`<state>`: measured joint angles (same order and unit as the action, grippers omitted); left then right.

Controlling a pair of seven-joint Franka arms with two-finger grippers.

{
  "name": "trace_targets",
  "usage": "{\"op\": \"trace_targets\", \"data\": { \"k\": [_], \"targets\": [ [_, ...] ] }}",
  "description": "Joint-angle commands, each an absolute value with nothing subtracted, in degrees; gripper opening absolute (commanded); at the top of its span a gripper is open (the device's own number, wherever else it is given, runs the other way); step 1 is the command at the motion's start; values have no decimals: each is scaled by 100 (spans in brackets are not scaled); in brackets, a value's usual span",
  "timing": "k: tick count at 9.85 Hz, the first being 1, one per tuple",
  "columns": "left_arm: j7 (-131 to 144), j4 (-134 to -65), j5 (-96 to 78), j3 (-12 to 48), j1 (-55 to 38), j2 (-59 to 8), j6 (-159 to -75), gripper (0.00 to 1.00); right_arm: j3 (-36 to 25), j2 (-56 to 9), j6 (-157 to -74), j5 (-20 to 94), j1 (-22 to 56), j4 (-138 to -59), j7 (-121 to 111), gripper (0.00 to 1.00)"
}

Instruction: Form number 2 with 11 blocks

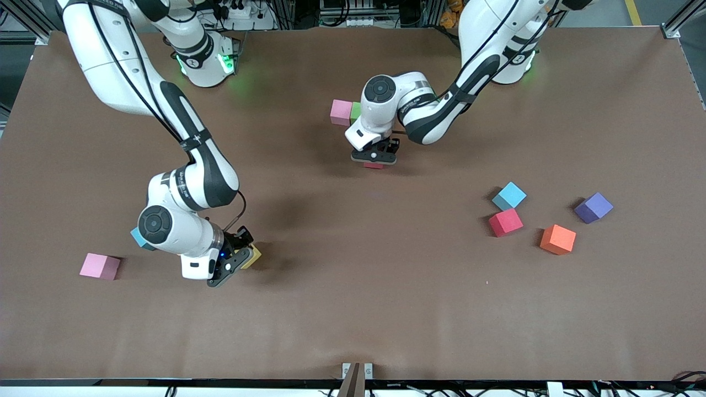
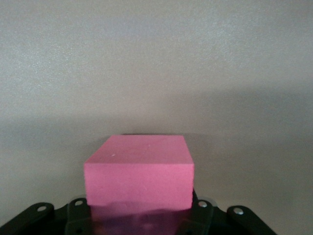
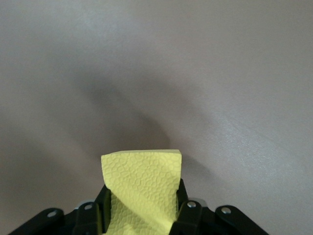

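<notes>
My left gripper (image 1: 375, 159) is shut on a red block (image 1: 373, 165), low over the middle of the table; the left wrist view shows that block (image 2: 139, 171) filling the left gripper (image 2: 139, 218). My right gripper (image 1: 238, 259) is shut on a yellow block (image 1: 253, 257), squeezed between the jaws in the right wrist view (image 3: 142, 186), toward the right arm's end. A pink block (image 1: 341, 112) and a green block (image 1: 356, 112) stand touching. No number 2 shows.
Toward the left arm's end lie a sky-blue block (image 1: 508, 196), a red block (image 1: 505, 222), an orange block (image 1: 557, 239) and a purple block (image 1: 593, 208). A pink block (image 1: 99, 266) and a half-hidden sky-blue block (image 1: 137, 237) lie by the right arm.
</notes>
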<state>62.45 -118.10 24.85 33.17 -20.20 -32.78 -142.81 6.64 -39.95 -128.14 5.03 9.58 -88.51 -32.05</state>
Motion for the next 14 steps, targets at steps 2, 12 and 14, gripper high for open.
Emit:
{"op": "trace_targets", "data": {
  "k": [2,12,14],
  "targets": [
    [6267,-11848,2646,3349,-1995,-3331,-14344,0,659,-3648,-12771,633,1247,-9184,-3998,23],
    [6557,-11804,2558,3349,-1978,-3366,-14344,100,870,-3041,-13973,650,2127,-10405,-4702,29],
    [6565,-11804,2558,3349,-1978,-3358,-14344,100,992,-2857,-14202,650,2127,-10739,-4702,29]
  ]
}}
